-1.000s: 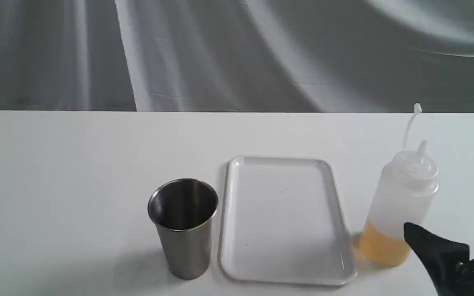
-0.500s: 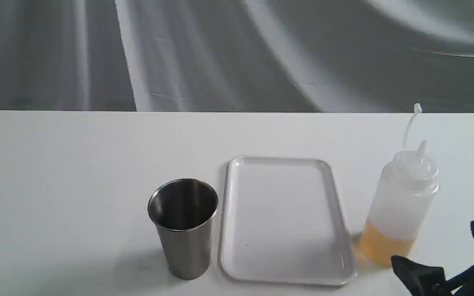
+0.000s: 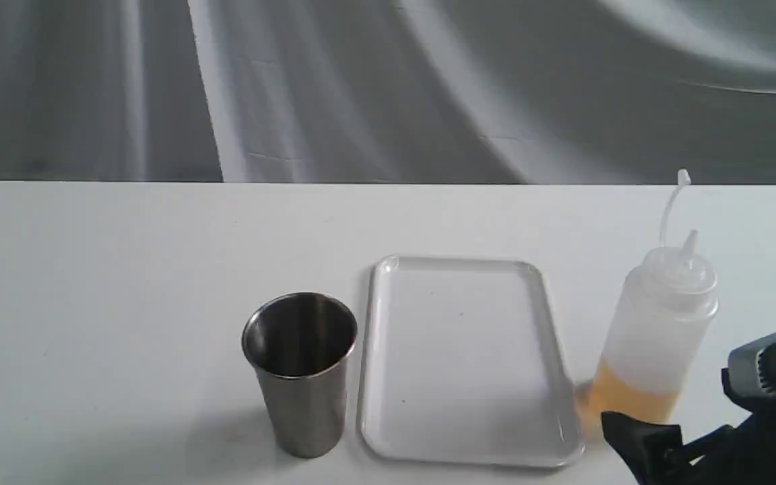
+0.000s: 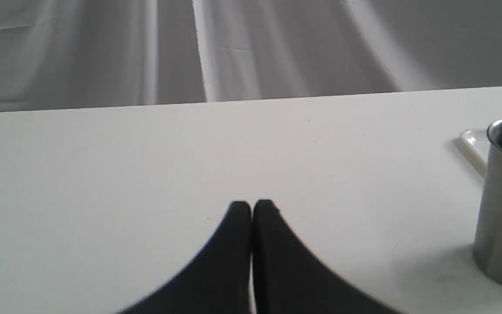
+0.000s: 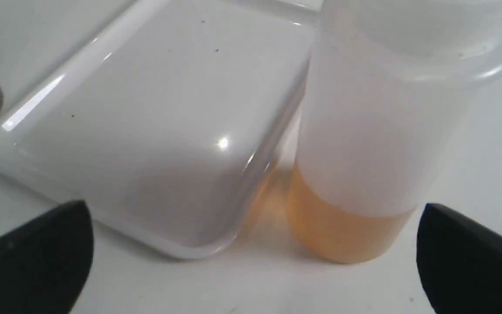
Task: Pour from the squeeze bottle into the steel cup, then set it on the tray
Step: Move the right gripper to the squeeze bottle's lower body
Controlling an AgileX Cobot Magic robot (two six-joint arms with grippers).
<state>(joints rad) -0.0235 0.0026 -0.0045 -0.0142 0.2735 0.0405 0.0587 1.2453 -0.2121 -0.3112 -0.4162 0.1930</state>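
**Desk (image 3: 91,303) Status: Pour Not Yet Begun**

Grey draped cloth (image 3: 361,87) is hung behind the white desk. At far left, the left jaws are pressed together over bare desk, and nothing is grasped. The steel cup (image 3: 300,374) is stood upright just left of the tray (image 3: 462,357); no liquid can be made out in its dark interior. Nothing is carried by the tray. The squeeze bottle (image 3: 654,343) is stood upright on the desk just beside the tray's right edge, with amber liquid (image 3: 630,404) settled at its base and the nozzle uncapped. The right jaws are spread wide and held low; the bottle's base is seen between them, untouched. No step is judged complete: grasp, pour and placement on the tray are all outstanding.
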